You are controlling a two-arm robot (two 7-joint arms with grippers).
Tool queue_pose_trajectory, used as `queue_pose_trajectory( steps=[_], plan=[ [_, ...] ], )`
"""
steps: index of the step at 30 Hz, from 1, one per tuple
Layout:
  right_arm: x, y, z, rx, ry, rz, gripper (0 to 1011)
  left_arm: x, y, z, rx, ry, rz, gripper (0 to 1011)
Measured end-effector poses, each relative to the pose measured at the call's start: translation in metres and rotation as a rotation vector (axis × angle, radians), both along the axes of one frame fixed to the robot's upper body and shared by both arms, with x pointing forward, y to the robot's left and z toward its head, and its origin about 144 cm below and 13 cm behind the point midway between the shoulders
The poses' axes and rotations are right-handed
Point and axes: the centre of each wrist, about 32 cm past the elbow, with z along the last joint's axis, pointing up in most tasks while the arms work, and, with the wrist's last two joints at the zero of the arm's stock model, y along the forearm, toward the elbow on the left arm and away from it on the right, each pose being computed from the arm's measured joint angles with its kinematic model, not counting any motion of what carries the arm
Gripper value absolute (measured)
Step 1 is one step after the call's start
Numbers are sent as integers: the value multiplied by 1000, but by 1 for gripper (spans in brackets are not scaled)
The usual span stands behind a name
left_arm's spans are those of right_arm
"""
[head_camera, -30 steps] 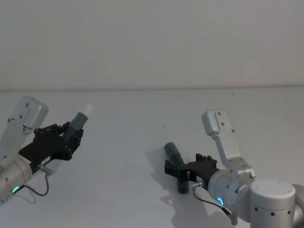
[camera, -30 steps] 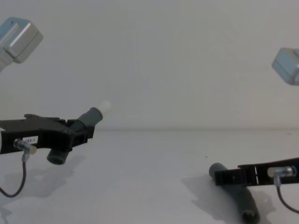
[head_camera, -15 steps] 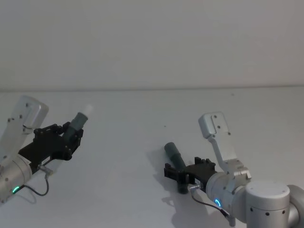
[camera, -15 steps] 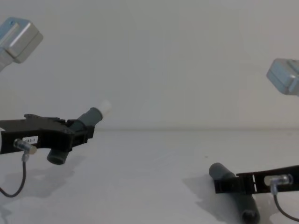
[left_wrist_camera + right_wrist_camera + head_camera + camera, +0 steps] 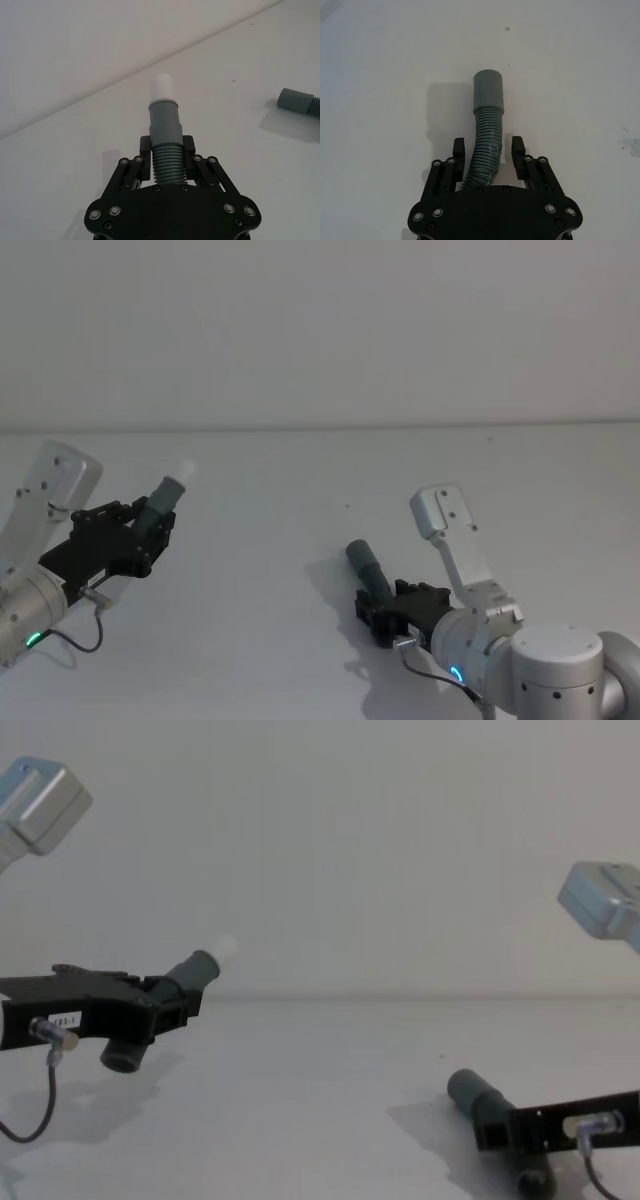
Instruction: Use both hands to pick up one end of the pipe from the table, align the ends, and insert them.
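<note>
1. left end effector [image 5: 158,527] pinches the white-tipped pipe piece [image 5: 164,125], held up off the worktop [image 5: 300,490].
2. right end effector [image 5: 488,145] is spread astride the socket pipe piece [image 5: 487,95] lying on the worktop.

A plain pale wall [image 5: 320,330] stands behind a tiny dark speck [image 5: 347,506].

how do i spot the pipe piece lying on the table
On the white table, look to the robot's right, inside the open right gripper. This ribbed hose ends in a plain grey cuff; the left gripper holds the piece with a white tip.
</note>
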Motion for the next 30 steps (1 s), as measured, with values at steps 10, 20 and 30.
queue_pose_trajectory(
  steps=[10,20,30],
  plan=[
    [0,0,-2,-10,2,10,274,0,0,0,0,0,0,335],
    [1,0,-2,-3,-29,7,205,0,0,0,0,0,0,335],
    [2,-5,6,37,-129,22,204,0,0,0,0,0,0,335]
  ],
)
